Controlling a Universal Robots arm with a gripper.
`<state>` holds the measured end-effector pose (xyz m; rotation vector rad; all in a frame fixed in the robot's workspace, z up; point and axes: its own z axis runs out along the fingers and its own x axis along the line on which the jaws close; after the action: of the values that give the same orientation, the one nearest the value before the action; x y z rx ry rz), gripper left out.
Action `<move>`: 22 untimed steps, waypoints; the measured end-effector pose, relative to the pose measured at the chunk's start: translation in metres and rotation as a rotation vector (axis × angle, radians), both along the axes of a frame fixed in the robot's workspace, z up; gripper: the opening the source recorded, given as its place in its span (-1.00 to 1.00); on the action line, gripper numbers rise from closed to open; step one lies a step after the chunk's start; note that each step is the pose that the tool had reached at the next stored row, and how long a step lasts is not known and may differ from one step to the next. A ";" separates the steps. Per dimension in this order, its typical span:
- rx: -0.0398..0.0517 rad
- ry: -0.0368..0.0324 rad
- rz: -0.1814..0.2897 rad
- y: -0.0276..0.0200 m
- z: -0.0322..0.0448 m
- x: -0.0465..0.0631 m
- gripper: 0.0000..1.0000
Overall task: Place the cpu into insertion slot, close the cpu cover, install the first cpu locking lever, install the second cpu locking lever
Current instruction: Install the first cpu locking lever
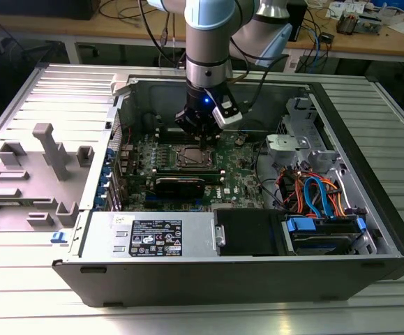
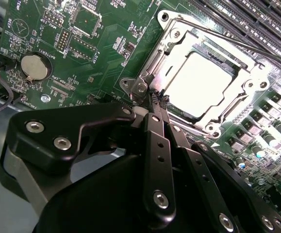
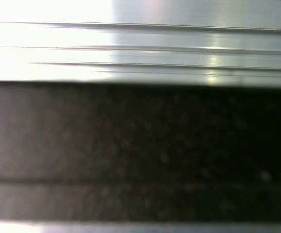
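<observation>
in the second wrist view the gripper (image 2: 158, 99) is seen with its fingers drawn narrow, tip to tip, and nothing can be made out between them. the tips are set at one corner of the insertion slot (image 2: 218, 49), touching or just short of its silvery rim; which of the two cannot be told.

the cpu (image 2: 198, 82) is seated flat in the slot, straight ahead of the fingertips, and the cpu cover (image 2: 249, 88) is laid down around it, the chip's bright top showing through the window. a thin lever rod (image 2: 213, 31) is stretched with its long axis along the socket side next to the memory slots (image 2: 256, 19), well apart from the tips. only one arm is at work.

in the exterior view the gripper (image 1: 200, 134) is held upright inside the computer case (image 1: 369, 125), just beyond the cpu (image 1: 192, 157) on its far side.

white lettering is printed across the board beside a coin cell (image 2: 35, 67), and a black label (image 1: 156, 237) is stuck to the silvery panel at the near side of the case; neither is read out here.
</observation>
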<state>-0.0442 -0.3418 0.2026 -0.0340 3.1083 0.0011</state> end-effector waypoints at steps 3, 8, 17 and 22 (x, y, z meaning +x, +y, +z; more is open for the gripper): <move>-0.0002 -0.0001 0.000 -0.0001 -0.0010 0.000 -0.79; 0.0055 -0.0001 0.000 -0.0001 -0.0013 0.000 -0.79; 0.0431 -0.0005 0.000 0.0001 -0.0016 0.000 -0.79; 0.0433 -0.0003 0.000 0.0001 0.0052 0.000 -0.79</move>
<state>-0.0441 -0.3417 0.2077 -0.0328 3.1068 0.0683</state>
